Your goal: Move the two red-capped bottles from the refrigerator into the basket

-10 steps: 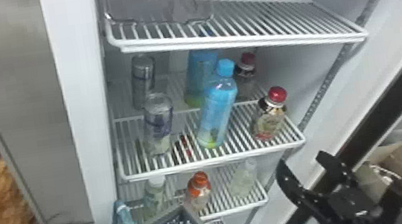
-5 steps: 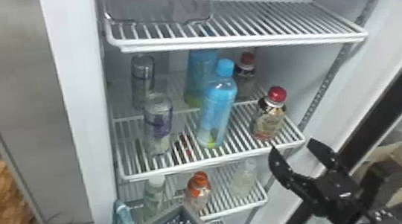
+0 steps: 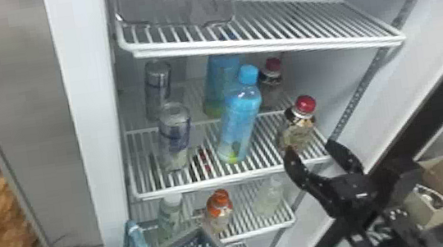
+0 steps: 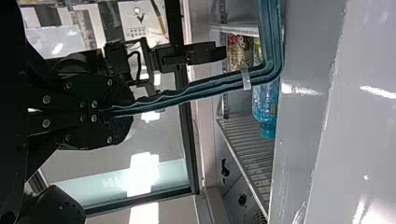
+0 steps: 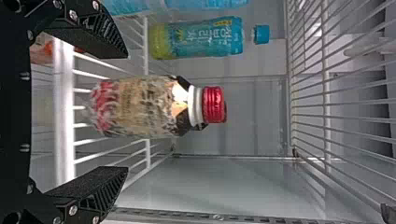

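A robot is at an open refrigerator, its right gripper [image 3: 310, 147] just outside the middle shelf, a white wire rack [image 3: 241, 179]. The two black fingers are spread apart with nothing between them in their grip; they face the nearer of the two bottles to be moved, a squat clear bottle with a red cap and a tan-and-black label [image 3: 296, 128]. It stands upright near the shelf's front, towards the robot's right. From the right wrist, a gap shows on each side of it, so the spread seems meant to let one finger pass either side before squeezing.

The second, a dark bottle with a dull red cap [image 3: 271, 85], stands farther back, partly behind a tall bottle with a sky-blue cap [image 3: 241, 118]. Taking the front one first makes sense, as it should open the way to the other.

The left gripper [image 4: 122, 112] is closed on the teal plastic handle [image 4: 201, 92] of a blue-grey plastic basket with perforated sides [image 3: 183, 240]. The basket hangs low before the shelves, to the left of the target, presumably so that each bottle has a short trip down.

Neither red-capped bottle is in the basket yet. The next move calls for easing forward and closing around the bottle's body; coming in crooked could tip it or knock it against the blue-capped neighbour.
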`<state>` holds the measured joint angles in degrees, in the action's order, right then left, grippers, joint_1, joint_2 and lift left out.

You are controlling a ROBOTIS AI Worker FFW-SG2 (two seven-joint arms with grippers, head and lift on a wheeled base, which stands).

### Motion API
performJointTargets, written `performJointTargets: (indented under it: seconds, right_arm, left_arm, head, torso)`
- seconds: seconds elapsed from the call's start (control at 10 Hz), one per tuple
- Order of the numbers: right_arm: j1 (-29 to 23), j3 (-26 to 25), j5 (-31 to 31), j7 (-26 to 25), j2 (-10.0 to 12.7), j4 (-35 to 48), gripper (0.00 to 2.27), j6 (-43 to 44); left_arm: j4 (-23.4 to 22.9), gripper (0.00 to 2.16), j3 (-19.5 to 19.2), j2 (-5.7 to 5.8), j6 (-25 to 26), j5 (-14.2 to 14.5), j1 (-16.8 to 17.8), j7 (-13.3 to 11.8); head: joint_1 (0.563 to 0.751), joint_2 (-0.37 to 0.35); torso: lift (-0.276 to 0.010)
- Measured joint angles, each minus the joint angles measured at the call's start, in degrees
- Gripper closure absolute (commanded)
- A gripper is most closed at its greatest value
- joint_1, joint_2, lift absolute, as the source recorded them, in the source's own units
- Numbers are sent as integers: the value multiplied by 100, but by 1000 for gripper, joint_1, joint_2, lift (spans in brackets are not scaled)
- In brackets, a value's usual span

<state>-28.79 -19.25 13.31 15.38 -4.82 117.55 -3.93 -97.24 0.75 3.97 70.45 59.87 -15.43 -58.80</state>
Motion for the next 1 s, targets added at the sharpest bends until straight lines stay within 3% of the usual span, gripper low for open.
performJointTargets:
  seconds: [0.8, 0.9, 1.0]
  right_arm:
    - [958, 246, 28, 10, -185, -601, 202, -320]
    - [1066, 306, 28, 17, -211, -662, 275, -345]
    - [1127, 335, 38, 18, -225, -697, 680, -396]
  left_arm:
    - [7, 1170, 28, 33, 0, 11, 44, 8]
    - [8, 1170, 28, 33, 0, 11, 52, 9]
    - [10, 1170, 28, 33, 0, 11, 60, 9]
  head:
    - [695, -350]
    - [695, -350]
    - [695, -350]
  torso:
    - [0]
    - [0]
    - [0]
